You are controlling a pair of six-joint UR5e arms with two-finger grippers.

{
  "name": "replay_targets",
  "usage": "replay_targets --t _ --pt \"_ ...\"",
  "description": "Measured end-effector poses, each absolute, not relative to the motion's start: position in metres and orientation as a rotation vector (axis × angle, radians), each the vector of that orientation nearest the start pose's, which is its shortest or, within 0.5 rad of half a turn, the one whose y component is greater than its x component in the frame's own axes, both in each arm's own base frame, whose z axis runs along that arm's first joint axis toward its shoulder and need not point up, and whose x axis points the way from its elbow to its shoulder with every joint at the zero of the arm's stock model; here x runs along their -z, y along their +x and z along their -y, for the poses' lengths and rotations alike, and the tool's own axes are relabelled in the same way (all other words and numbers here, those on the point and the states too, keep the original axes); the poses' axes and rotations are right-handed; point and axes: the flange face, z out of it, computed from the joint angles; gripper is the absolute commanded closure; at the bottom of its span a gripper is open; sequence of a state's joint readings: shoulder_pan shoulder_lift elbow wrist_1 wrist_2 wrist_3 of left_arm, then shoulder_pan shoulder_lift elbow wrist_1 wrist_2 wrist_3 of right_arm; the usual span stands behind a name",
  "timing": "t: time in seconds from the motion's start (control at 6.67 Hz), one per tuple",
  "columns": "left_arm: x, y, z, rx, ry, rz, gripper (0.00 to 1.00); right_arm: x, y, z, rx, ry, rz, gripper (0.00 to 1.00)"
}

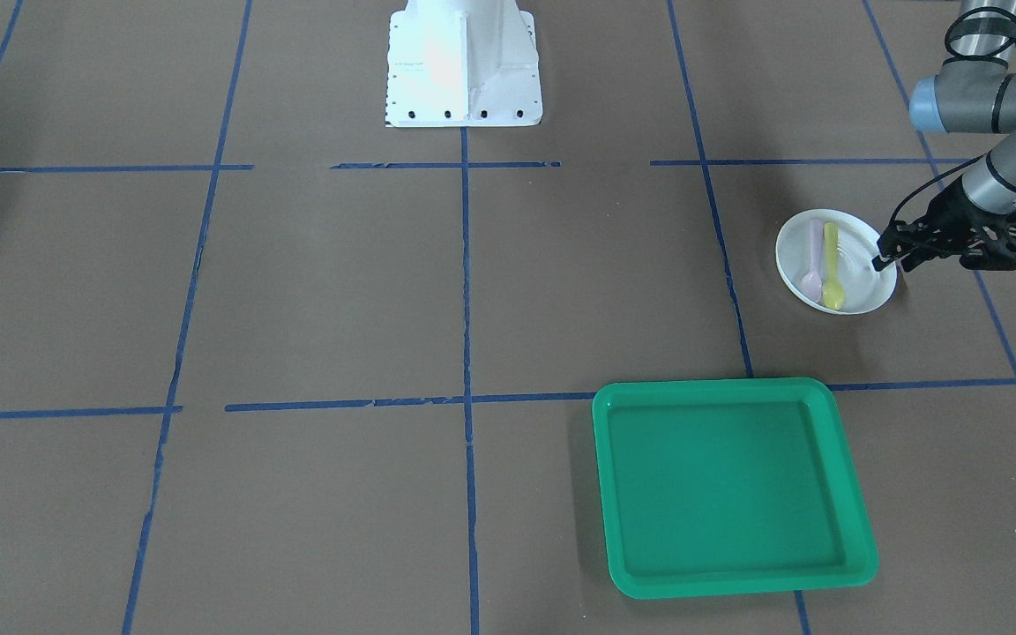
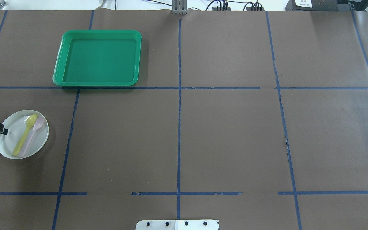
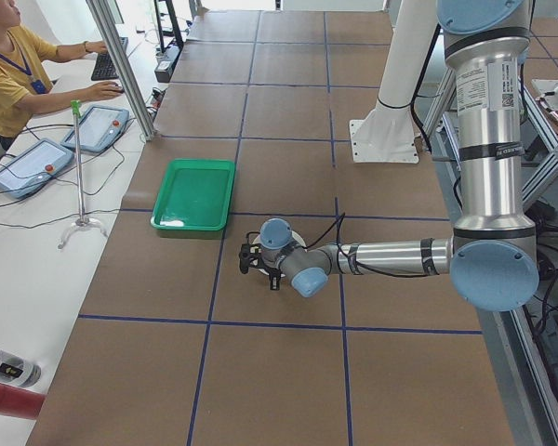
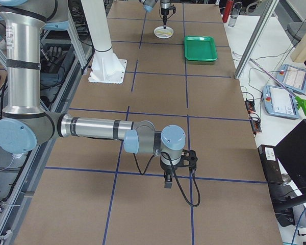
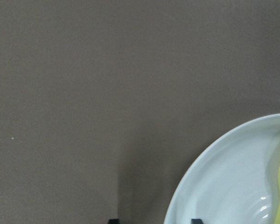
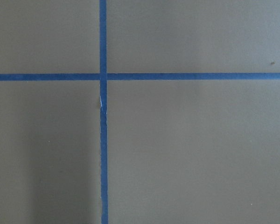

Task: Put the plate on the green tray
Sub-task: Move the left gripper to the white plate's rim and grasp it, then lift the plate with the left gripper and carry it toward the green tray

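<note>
With its jaws spread either side of the plate's rim, my left end effector [image 1: 885, 259] pinches nothing yet. The plate [image 1: 858, 273] sits flat on the worktop [image 1: 340, 291], well apart from the green tray [image 1: 728, 485], with a yellow spoon [image 1: 831, 265] and a pink spoon [image 1: 814, 260] lying loose in it. My worry is that a one-sided rim hold lets it tip on lifting, so the spoons slide off, or the thin rim slips free mid-carry. Closing off-centre might also shove it sideways. My right end effector [image 4: 167, 179] hangs far off, its jaws spread wide.
</note>
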State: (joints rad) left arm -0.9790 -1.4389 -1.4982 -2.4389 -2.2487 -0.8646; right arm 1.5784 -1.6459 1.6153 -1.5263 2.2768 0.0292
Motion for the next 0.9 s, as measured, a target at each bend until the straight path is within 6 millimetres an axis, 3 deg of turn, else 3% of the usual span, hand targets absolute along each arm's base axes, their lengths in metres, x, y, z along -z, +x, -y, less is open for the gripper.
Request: replay_targets --t 0.3,0.45,0.9 --pt "-0.658 0.197 0.415 0.021 0.03 -0.928 1.0 -0.673 0.072 0.46 -0.03 0.006 0.706 0.0" --pt "-0.646 0.199 0.414 0.018 0.019 -0.961 1.0 -0.673 0.072 0.46 -0.03 0.006 0.706 0.0" --pt "-0.553 0.208 0.421 0.147 0.01 -1.176 1.0 -0.673 0.072 0.46 -0.03 0.006 0.706 0.0"
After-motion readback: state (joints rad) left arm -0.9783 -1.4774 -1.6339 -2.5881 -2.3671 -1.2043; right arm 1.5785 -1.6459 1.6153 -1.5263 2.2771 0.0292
